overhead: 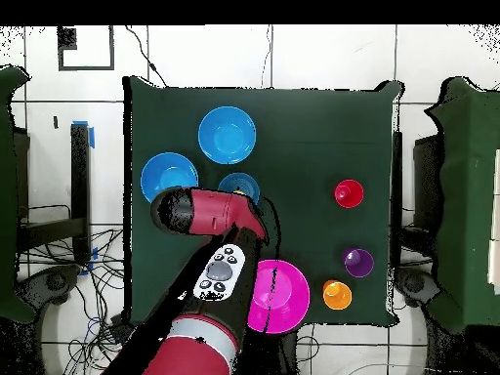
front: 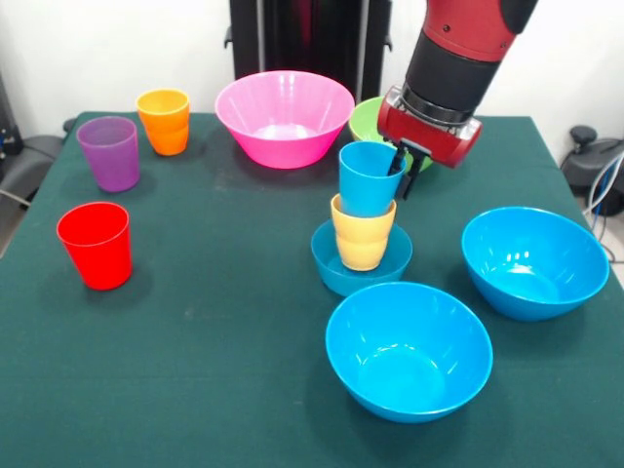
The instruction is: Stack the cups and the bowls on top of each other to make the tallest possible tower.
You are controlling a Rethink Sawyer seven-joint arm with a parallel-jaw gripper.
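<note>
Desk (front: 214, 390) green, carries everything. Pink bowl (front: 284, 117) at far side; two large blue bowls (front: 408, 349) near front, unstacked. Tower (front: 363, 234) mid-desk: small blue bowl (front: 336, 273) base, yellow-orange cup (front: 363, 234) in it, light blue cup (front: 369, 177) upright on top. Hand (front: 408, 168) at light blue cup's rim, one finger seemingly inside; gripper closed on the rim. Risk, judged: cup perched narrow on narrow; sideways drag on withdrawal could tip it off. Red cup (front: 96, 245), purple cup (front: 109, 153), orange cup (front: 164, 121) well apart, safe.
</note>
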